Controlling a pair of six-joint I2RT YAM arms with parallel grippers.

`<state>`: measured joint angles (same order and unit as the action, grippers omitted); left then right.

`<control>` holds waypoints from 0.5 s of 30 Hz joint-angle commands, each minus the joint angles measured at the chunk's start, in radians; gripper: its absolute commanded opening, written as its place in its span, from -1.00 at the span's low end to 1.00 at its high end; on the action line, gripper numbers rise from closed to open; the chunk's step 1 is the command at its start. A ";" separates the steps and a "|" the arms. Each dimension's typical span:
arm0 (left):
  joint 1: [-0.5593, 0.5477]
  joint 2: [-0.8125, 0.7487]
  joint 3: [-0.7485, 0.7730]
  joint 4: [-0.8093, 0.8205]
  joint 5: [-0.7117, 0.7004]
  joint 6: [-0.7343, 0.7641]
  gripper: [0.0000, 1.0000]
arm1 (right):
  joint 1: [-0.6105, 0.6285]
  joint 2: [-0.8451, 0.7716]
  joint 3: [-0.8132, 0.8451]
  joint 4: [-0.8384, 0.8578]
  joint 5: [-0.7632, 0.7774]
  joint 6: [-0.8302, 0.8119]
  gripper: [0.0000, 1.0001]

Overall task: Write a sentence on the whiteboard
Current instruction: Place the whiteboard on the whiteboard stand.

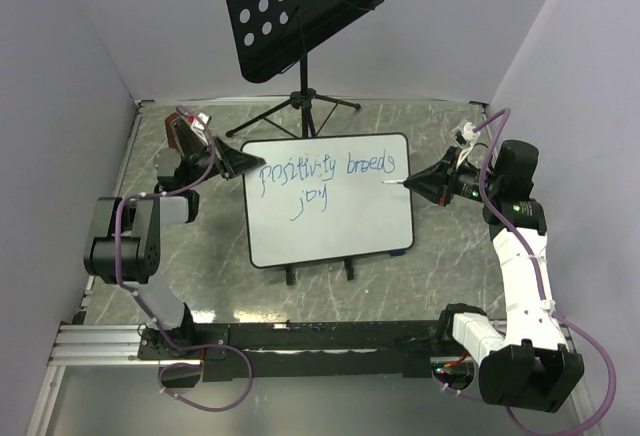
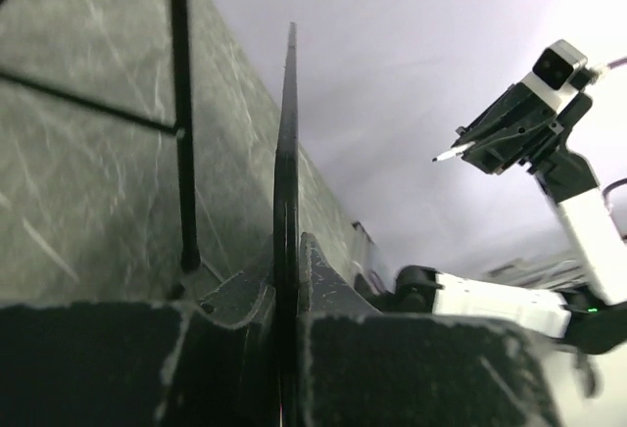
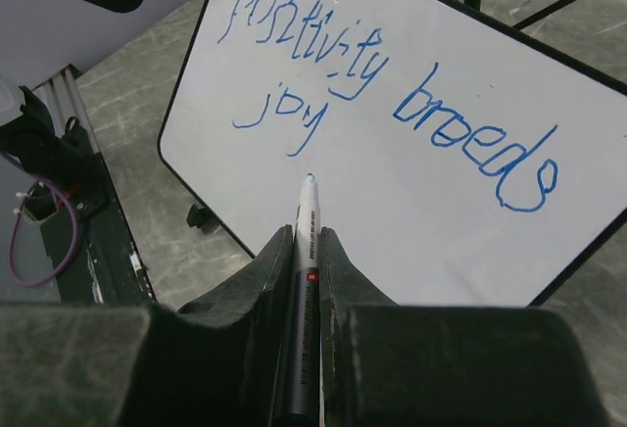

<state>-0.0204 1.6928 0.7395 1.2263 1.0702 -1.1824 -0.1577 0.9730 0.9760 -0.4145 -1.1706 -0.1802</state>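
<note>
Whiteboard is sitting between the arms, long axis running arm to arm. Left claw is clamping its left edge. Right claw, the farther one from the writing, is gripping the marker, tip pointing left, apparently hovering off the surface. Counting: one whiteboard, one marker, one sentence in two lines.
</note>
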 commanded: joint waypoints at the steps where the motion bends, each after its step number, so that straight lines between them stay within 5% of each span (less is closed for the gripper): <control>1: 0.054 0.065 0.003 0.636 0.157 -0.178 -0.98 | -0.008 -0.003 -0.003 0.029 -0.020 -0.016 -1.00; 15: 0.071 0.027 0.026 0.634 0.205 -0.074 -0.98 | -0.008 0.000 -0.010 0.028 -0.034 -0.018 -1.00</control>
<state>0.0425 1.7939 0.7162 1.2594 1.2858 -1.2732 -0.1577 0.9730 0.9737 -0.4141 -1.1717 -0.1806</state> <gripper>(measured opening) 0.080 0.182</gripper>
